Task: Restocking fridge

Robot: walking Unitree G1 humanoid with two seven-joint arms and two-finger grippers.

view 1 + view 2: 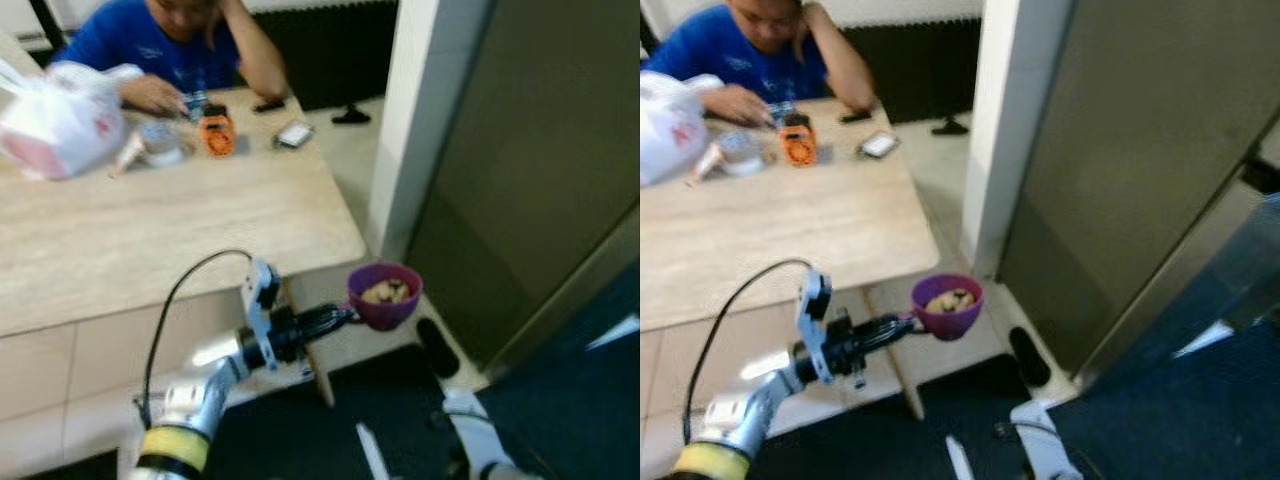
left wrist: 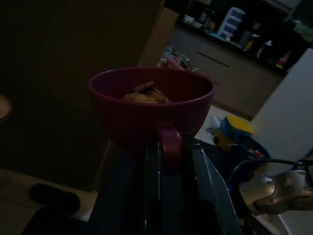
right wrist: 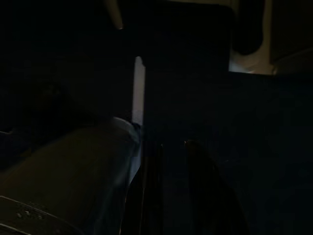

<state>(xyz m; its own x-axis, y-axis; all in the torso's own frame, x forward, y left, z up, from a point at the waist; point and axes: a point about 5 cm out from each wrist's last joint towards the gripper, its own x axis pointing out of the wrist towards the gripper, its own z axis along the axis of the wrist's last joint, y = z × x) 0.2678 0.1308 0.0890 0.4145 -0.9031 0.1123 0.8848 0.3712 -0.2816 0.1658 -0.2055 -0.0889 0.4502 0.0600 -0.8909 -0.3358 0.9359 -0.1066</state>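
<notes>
Purple cup (image 1: 384,295) w/ food inside hangs in air beside table (image 1: 150,230) corner, near fridge door (image 1: 530,170); left gripper (image 1: 345,315) pinches its handle. Right gripper (image 3: 171,147) idle, fingers slightly apart.

Head views: high up, facing forward and down over the counter (image 1: 150,230) and the floor beside a grey fridge door (image 1: 530,170); the right eye sits slightly to the side, so everything lies further left in it.
Shared by both eyes: the purple cup (image 1: 947,305), the left arm (image 1: 200,390), the counter, a seated person (image 1: 170,40).
Left wrist view: very near, looking along its black fingers (image 2: 152,196) at the cup's handle, dim room beyond.
Right wrist view: dark, facing down along its fingers (image 3: 151,191) toward the floor.
</notes>
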